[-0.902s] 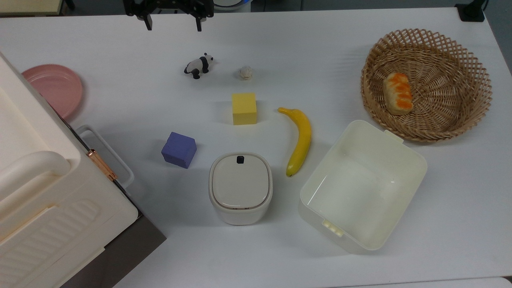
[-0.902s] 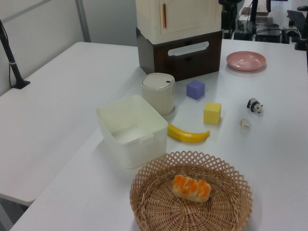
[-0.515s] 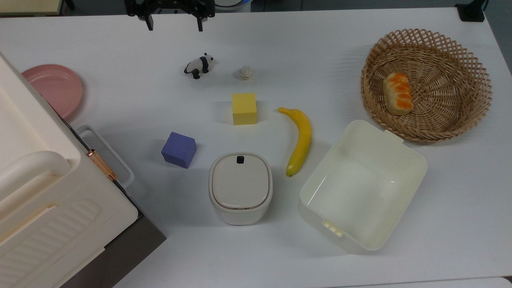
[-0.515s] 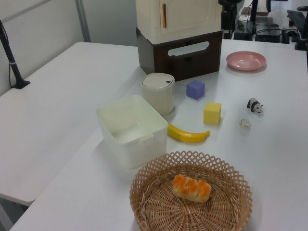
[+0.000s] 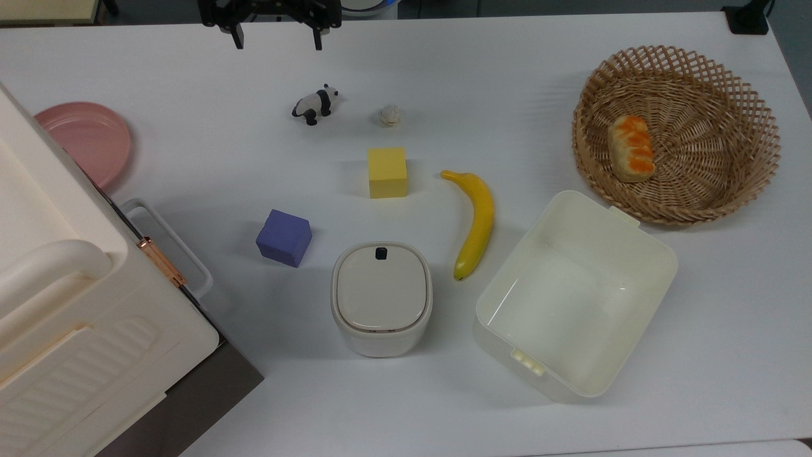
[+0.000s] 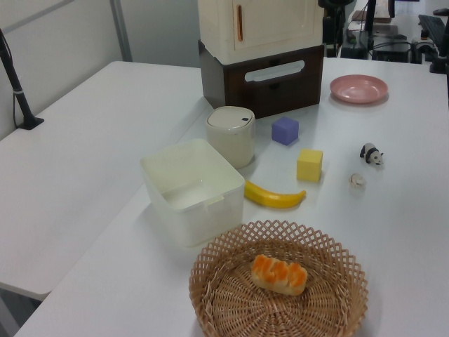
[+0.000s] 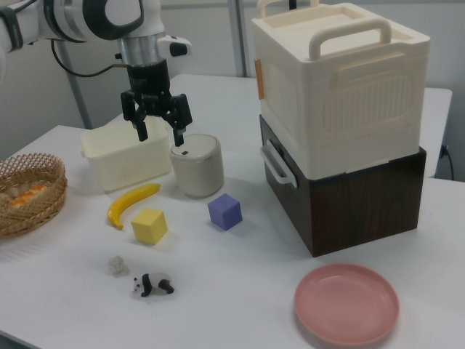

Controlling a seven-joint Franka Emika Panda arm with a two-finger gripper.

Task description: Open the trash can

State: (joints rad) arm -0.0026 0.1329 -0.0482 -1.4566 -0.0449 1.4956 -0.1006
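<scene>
The trash can (image 5: 381, 298) is a small off-white rounded-square bin whose beige lid lies flat and shut, with a small black button (image 5: 381, 253) at the lid's edge. It stands in the middle of the white table (image 5: 190, 146), between a purple cube and a cream tub, and appears too in the left view (image 6: 230, 133) and the right view (image 7: 197, 166). My gripper (image 5: 276, 39) hangs at the top view's upper edge, well away from the bin, open and holding nothing. In the right view the gripper (image 7: 160, 133) hovers in the air with its fingers spread.
A purple cube (image 5: 283, 237), a yellow cube (image 5: 387, 172) and a banana (image 5: 476, 223) lie around the bin. A lidless cream tub (image 5: 574, 293) sits to the top view's right. Also present: a wicker basket (image 5: 729, 82) with bread, a toy panda (image 5: 314, 104), a pink plate (image 5: 85, 139), a big storage box (image 5: 76, 304).
The gripper has stayed still. Nothing on the table has moved.
</scene>
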